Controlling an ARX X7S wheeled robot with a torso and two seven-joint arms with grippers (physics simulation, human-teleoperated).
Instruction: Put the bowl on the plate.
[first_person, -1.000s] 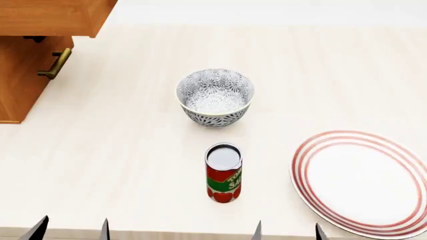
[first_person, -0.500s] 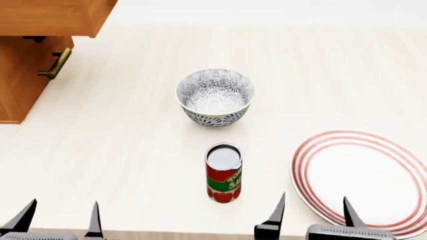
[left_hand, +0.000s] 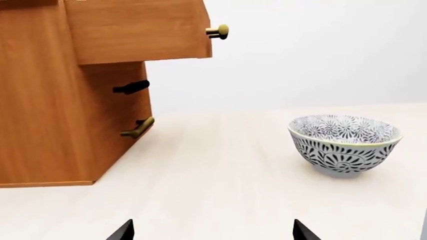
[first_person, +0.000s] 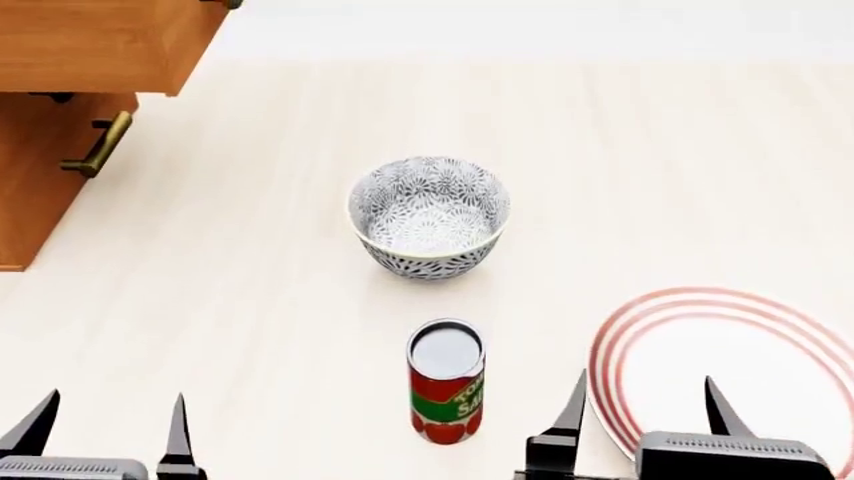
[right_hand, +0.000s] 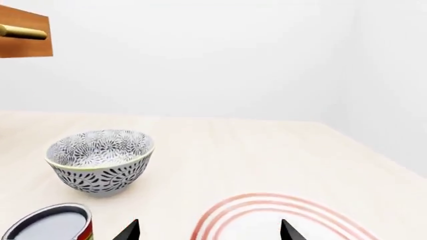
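The bowl (first_person: 429, 215) (left_hand: 344, 144) (right_hand: 101, 161), white with a dense grey-black floral pattern, stands upright in the middle of the pale table. The plate (first_person: 747, 370) (right_hand: 280, 217), white with red rings, lies flat at the near right. My right gripper (first_person: 646, 400) (right_hand: 209, 231) is open at the near edge, its fingertips over the plate's left rim, with nothing between them. At the near left, well short of the bowl, my left gripper (first_person: 110, 422) (left_hand: 212, 232) is also open and empty.
A red tomato-sauce can (first_person: 446, 381) (right_hand: 50, 225) stands upright between the bowl and the near edge, just left of my right gripper. A wooden cabinet (first_person: 67, 110) (left_hand: 73, 90) with brass handles and an open drawer occupies the far left.
Both grippers have come forward into view, the right one reaching the plate's left rim. The head view has shifted, so bowl, can and plate sit lower in it.
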